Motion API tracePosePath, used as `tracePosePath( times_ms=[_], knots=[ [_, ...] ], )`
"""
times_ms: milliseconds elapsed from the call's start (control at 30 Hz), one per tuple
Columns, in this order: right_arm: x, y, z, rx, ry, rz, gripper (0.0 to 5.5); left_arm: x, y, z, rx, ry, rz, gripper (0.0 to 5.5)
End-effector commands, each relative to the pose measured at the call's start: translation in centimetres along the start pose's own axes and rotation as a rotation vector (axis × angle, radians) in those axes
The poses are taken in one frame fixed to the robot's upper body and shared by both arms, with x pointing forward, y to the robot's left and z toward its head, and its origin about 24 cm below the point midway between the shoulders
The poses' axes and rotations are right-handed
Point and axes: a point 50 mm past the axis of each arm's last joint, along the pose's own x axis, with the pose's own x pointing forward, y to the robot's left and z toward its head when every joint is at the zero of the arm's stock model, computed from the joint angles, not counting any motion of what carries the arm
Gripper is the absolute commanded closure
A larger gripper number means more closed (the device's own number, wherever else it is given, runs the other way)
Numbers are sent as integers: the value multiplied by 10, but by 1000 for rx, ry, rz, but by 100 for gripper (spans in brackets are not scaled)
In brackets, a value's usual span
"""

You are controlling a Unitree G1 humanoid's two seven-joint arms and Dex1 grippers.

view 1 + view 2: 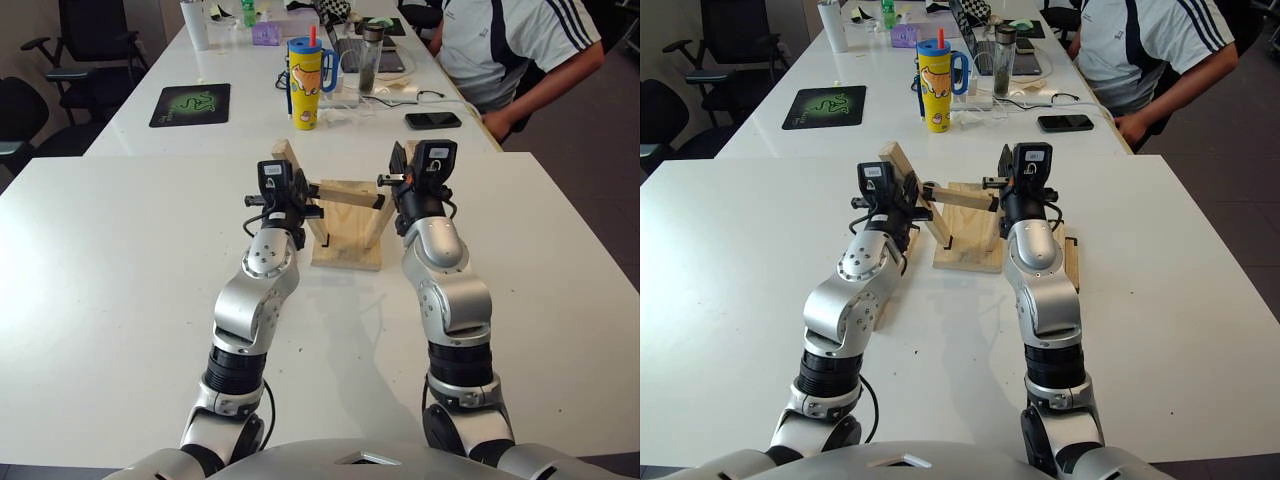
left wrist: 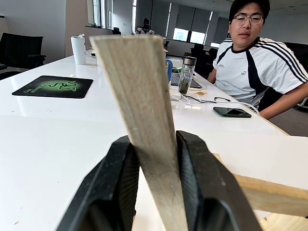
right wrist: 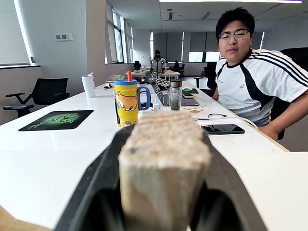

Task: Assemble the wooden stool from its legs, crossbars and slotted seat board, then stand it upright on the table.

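Wooden stool (image 1: pixel 346 215), half-built, rests on its slotted seat board (image 1: pixel 347 254) at the middle of my white table (image 1: pixel 120 260). My left gripper (image 2: pixel 155 140) is clamped on one leg (image 2: pixel 137 86); my right gripper (image 3: pixel 164 137) grips a second leg (image 3: pixel 163 168) by its end. Behind, a long office table (image 1: pixel 215 135) holds a yellow cartoon mug (image 1: pixel 308 85), a phone (image 1: pixel 433 120) and a green-emblem mouse mat (image 1: pixel 190 104), with the print too small to read.

Both arms extended forward — left gripper (image 2: pixel 155 139) jaws clamp a slanted leg (image 2: pixel 139 86), right gripper (image 3: pixel 163 134) another leg (image 3: pixel 163 166).

Two tilted wooden legs (image 1: pixel 286 156), crossbar (image 1: pixel 346 197) between, above flat seat board (image 1: pixel 347 254)
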Motion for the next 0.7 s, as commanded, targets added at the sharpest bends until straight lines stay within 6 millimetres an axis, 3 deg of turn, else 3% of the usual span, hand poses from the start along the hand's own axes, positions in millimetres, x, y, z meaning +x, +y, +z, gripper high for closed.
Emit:
tracePosePath(
  times_ms=[33,433,700],
  knots=[
    [-8,-10,-33,-158,156,12,444,-12,34,-58,21,227,171,445],
    [-11,-18,-47,-117,235,-49,439,-14,26,-50,162,135,66,444],
    [-10,-20,-51,-193,245,-41,439,-11,23,-42,204,75,42,442]
  ],
)
